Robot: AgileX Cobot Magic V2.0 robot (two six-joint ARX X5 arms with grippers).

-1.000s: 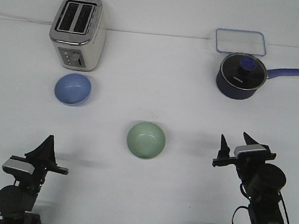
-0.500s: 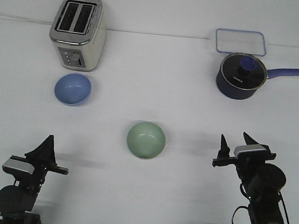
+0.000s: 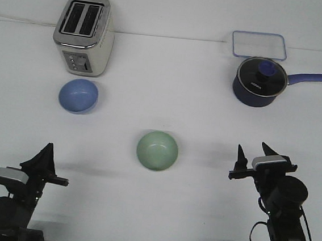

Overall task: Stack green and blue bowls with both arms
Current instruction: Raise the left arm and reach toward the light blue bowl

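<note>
The pale green bowl [image 3: 157,151] sits upright near the middle of the white table. The light blue bowl [image 3: 78,95] stands upright at the left, just in front of the toaster. My left gripper [image 3: 45,156] is low at the front left, well short of both bowls; its fingers overlap into one dark wedge, so their gap is hidden. My right gripper [image 3: 254,151] is at the front right, level with the green bowl and well to its right, open with nothing between its fingers.
A silver toaster [image 3: 84,33] stands at the back left. A dark blue lidded saucepan [image 3: 258,81] with its handle pointing right sits at the back right, and a clear blue-rimmed container [image 3: 259,45] lies behind it.
My left arm has shifted a little to the left in the view. The right arm and both bowls have not moved.
</note>
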